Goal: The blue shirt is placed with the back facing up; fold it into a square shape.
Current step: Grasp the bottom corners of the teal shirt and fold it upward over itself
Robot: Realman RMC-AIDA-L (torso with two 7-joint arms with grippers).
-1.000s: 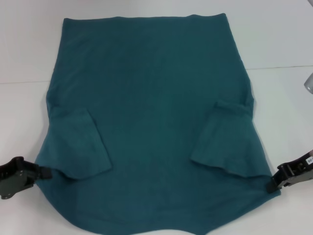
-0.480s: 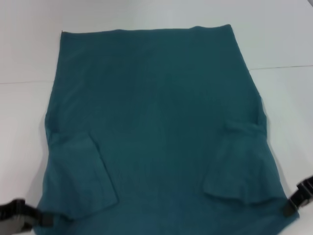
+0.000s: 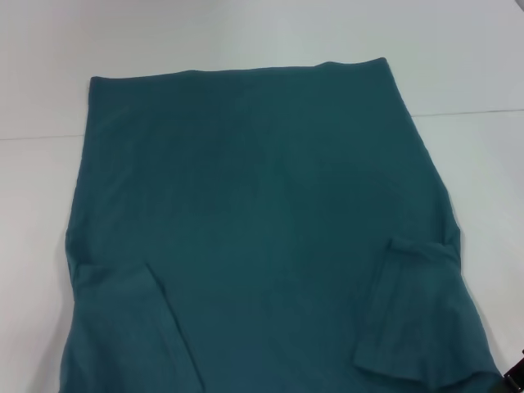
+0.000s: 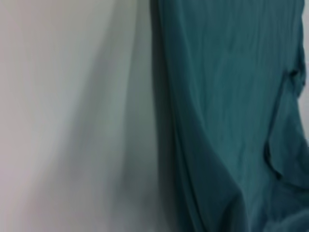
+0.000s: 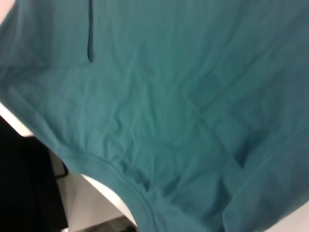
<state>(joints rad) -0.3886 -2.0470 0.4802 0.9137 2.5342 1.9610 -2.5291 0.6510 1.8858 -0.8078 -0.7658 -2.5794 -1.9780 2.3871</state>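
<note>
across the white table (image 3: 49,205), the blue shirt (image 3: 262,229) lay spread with its plain back up, its straight hem at the far edge and its near end running off the bottom of the head view. relative to the shirt, both short sleeves were already turned inward onto the body: the left sleeve (image 3: 131,327) near the left side seam, the right sleeve (image 3: 417,311) near the right side seam. the cloth looked fairly smooth, with only light ripples. the right gripper (image 3: 517,377) showed only as a dark sliver just beside the shirt's near right corner; whether its fingers were spread or pinching cloth could not be told. the left gripper was out of sight in every view, its wrist camera showing only the shirt's side edge against the table. by my reading, the sleeve folds were done, and the body had not yet been folded. bringing one end over the other to form a square remained.
</note>
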